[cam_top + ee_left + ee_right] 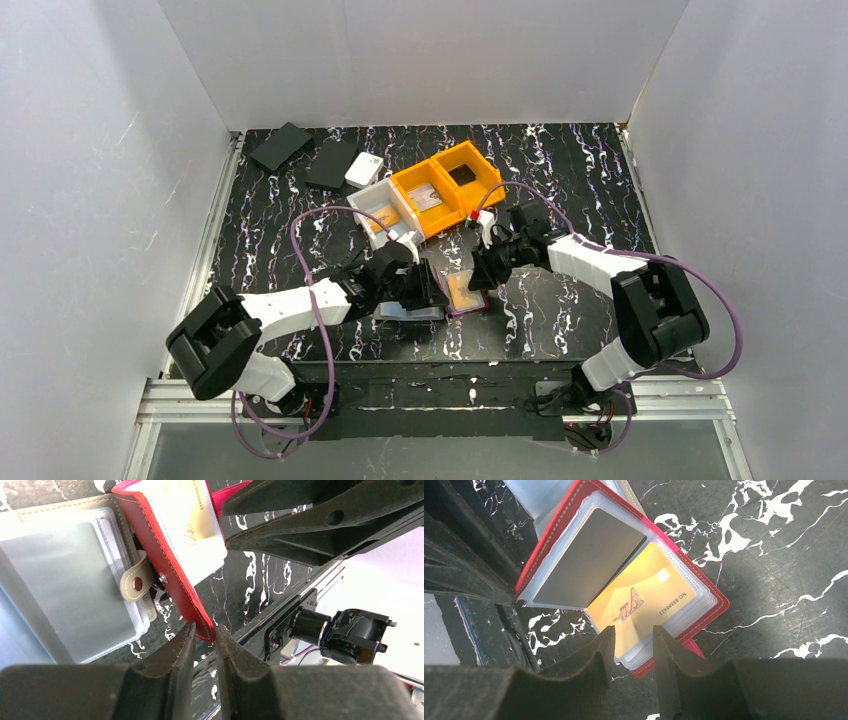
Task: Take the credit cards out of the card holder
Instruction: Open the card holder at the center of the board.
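The red card holder (711, 611) lies open on the black marbled table, near its front middle (467, 292). A gold credit card (644, 600) shows in a clear sleeve, with a grey card (589, 560) in the raised sleeve page beside it. My left gripper (205, 630) is shut on the edge of the holder's red cover (165, 565), holding that side up. My right gripper (634, 635) stands open, its fingertips either side of the near corner of the gold card's sleeve stack. In the top view the left gripper (432, 290) and right gripper (482, 276) flank the holder.
A beige card holder with clear sleeves (75, 590) lies just left of the red one. Behind stand two orange bins (445, 185) and a white bin (385, 205). Two black flat items (280, 145) and a small white box (364, 169) are at the back left.
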Motion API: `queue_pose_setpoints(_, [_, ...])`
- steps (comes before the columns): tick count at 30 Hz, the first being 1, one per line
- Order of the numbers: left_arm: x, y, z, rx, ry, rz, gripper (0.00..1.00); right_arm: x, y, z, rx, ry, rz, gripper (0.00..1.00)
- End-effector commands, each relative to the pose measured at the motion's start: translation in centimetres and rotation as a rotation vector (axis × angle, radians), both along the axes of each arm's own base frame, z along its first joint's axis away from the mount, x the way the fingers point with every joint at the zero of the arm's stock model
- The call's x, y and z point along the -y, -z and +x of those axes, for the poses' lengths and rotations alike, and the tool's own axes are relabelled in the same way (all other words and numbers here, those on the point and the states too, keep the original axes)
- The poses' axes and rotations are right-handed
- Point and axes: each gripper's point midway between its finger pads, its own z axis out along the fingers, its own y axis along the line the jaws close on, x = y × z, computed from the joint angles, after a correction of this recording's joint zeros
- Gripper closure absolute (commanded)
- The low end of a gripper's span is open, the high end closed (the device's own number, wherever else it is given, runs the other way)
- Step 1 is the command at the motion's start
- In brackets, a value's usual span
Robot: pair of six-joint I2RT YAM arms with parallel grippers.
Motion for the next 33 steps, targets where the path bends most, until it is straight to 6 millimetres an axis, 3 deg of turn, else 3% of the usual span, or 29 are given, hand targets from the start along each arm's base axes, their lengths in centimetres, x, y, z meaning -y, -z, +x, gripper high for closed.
queue_pose_setpoints(1, [0.4, -0.3, 0.5, 0.003, 0.025, 0.001, 0.82, -0.3, -1.7, 0.0, 0.032, -0.021, 0.051, 0.58])
queue_pose_setpoints(7, [0.0, 1.5, 0.7, -0.036, 0.008, 0.035, 0.95, -0.4, -2.0, -0.1, 0.029, -0.025, 0.066, 0.57])
queue_pose_setpoints(12, [1.4, -0.6, 1.0, 0.013, 0.076, -0.021, 1.00, -0.4, -2.5, -0.1, 0.025, -0.030, 0.084, 0.57])
queue_pose_setpoints(16, [4.8, -1.4, 1.8, 0.028, 0.197, -0.074, 1.00, 0.7, -4.3, 0.4, 0.038, -0.007, 0.156, 0.40])
queue_pose_setpoints(18, [6.4, -2.3, 2.7, 0.056, 0.232, -0.113, 1.00, 1.0, -4.3, 1.0, 0.057, 0.019, 0.135, 0.31])
queue_pose_setpoints(21, [7.7, -1.4, 3.2, 0.026, 0.255, -0.117, 1.00, 1.8, -3.8, 1.9, 0.049, 0.074, 0.106, 0.28])
queue_pose_setpoints(24, [6.0, -0.2, 2.7, 0.017, 0.214, -0.079, 1.00, 1.9, -2.7, 2.0, 0.007, 0.093, 0.082, 0.33])
queue_pose_setpoints(30, [1.8, 3.5, 1.3, -0.040, 0.112, 0.028, 1.00, 1.7, -2.9, 1.9, -0.002, 0.088, 0.098, 0.34])
queue_pose_setpoints(33, [1.1, 3.1, 0.5, -0.032, 0.116, 0.019, 1.00, 1.2, -3.1, 1.2, -0.026, 0.057, 0.134, 0.36])
